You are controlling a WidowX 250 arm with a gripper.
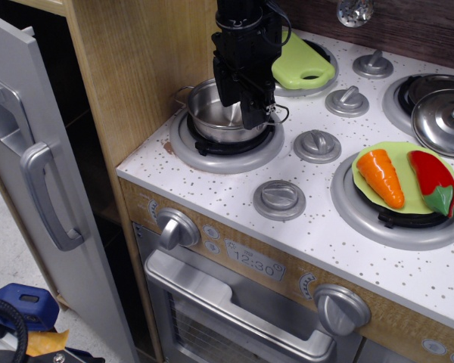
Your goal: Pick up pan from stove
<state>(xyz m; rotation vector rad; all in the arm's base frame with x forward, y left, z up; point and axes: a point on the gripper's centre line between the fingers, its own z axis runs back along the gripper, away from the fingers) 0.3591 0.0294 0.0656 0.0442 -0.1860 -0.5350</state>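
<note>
The pan (206,113), a small shiny steel pot with a thin wire loop handle on its left side, sits on the front-left grey burner (183,147) of the stove (234,193). My black gripper (237,115) hangs straight down over the pan. Its two fingers reach down to the pan's opening, right of its middle. A narrow gap between the fingers shows the pan's inside, so the gripper looks open. The fingers hide the pan's right rim.
A domed steel lid (448,121) lies on the back-right burner. A green plate (408,198) with a toy carrot (381,177) and a red pepper (433,181) covers the front-right burner. A green board (304,68) lies behind the pan. A wooden wall (136,68) stands close on the left.
</note>
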